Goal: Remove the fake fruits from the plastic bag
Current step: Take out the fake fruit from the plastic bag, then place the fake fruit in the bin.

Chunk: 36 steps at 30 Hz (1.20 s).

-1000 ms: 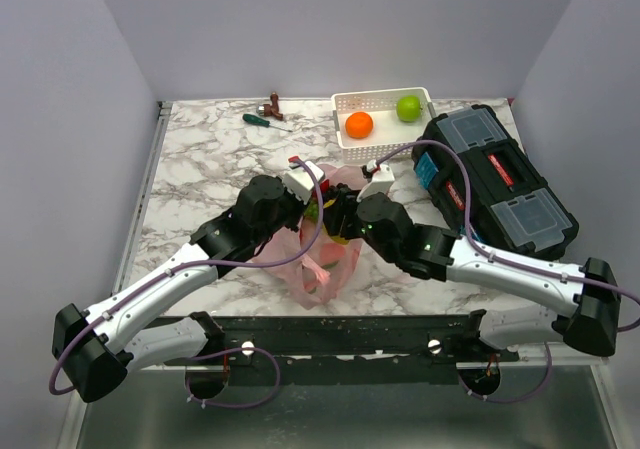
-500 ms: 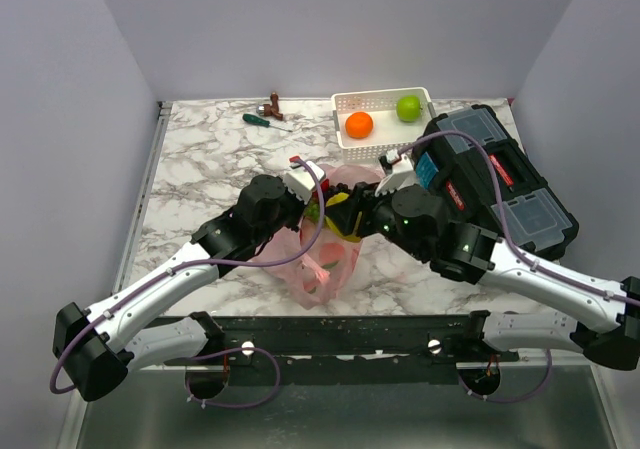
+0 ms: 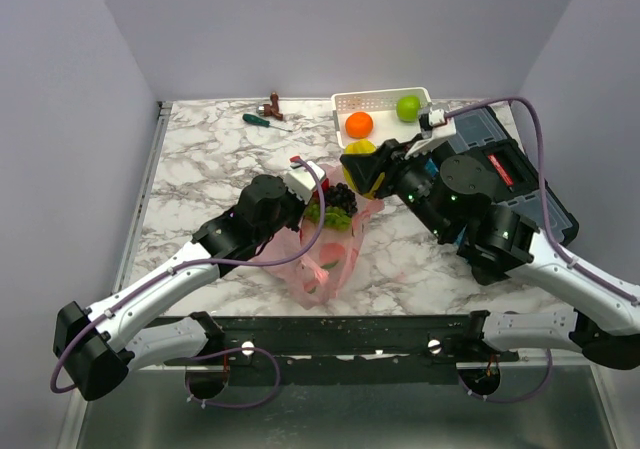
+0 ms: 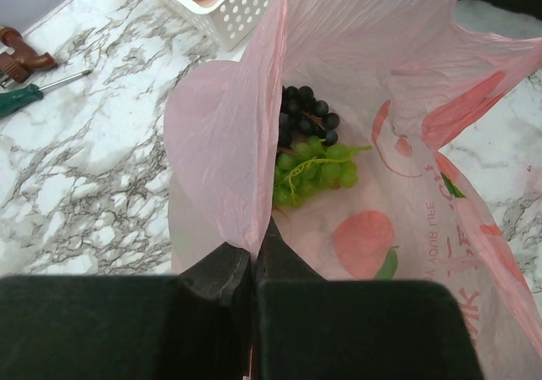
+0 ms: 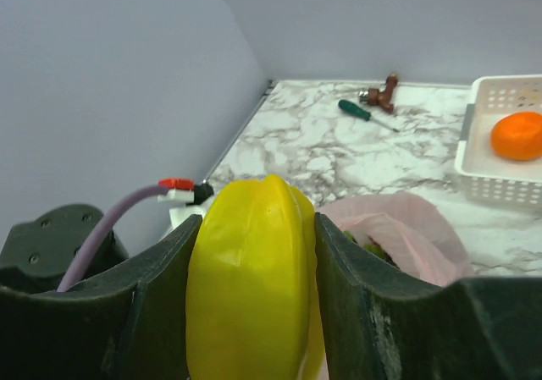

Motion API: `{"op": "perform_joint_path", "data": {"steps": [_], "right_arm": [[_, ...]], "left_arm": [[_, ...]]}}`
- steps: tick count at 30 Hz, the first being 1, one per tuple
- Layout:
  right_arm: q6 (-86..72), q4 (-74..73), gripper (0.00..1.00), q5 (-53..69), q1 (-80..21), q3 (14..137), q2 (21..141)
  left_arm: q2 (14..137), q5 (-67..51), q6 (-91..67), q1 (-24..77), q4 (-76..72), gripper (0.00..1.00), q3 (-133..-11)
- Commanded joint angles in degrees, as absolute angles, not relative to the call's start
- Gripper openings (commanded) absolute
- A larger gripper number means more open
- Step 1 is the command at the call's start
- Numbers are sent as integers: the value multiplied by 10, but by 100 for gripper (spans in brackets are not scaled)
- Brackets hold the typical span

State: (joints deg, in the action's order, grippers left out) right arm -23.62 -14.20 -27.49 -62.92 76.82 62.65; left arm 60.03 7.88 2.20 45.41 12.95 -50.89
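The pink plastic bag (image 3: 330, 254) lies open mid-table. My left gripper (image 3: 308, 191) is shut on the bag's rim (image 4: 246, 185) and holds it up. Inside the bag lie a dark grape bunch (image 4: 305, 113) and a green grape bunch (image 4: 313, 173). My right gripper (image 3: 362, 167) is shut on a yellow ridged fruit (image 5: 254, 287), held in the air above the bag's far edge, near the white basket (image 3: 385, 149). An orange (image 3: 359, 124) and a green apple (image 3: 408, 107) sit in the basket.
A black toolbox (image 3: 500, 184) lies at the right, under my right arm. A green-handled screwdriver (image 3: 263, 121) and a brown metal piece (image 3: 274, 102) lie at the back. The marble table's front edge (image 3: 330, 314) is just below the bag.
My right gripper has risen out of the bag with the yellow fruit and moved back and right toward the basket. The left gripper has kept its hold on the bag.
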Motion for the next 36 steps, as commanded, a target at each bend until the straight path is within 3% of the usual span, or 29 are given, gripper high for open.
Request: {"op": "perform_joint_path", "data": {"steps": [1,9,25,36], "right_arm": [[-155,-147,1,-366,-631,814,666],[-108,-125,1,-426,-569,873,752],[-170,-98,1,-295,-312,964,985],[-157,-95,1,-280,-236,1093,1188]], "left_arm": [[604,84,26,456,125,0,-526],[607,83,27,456,126,0,-527],[606,81,27,456,123,0,-526],[610,66,20,457,125,0,-529]]}}
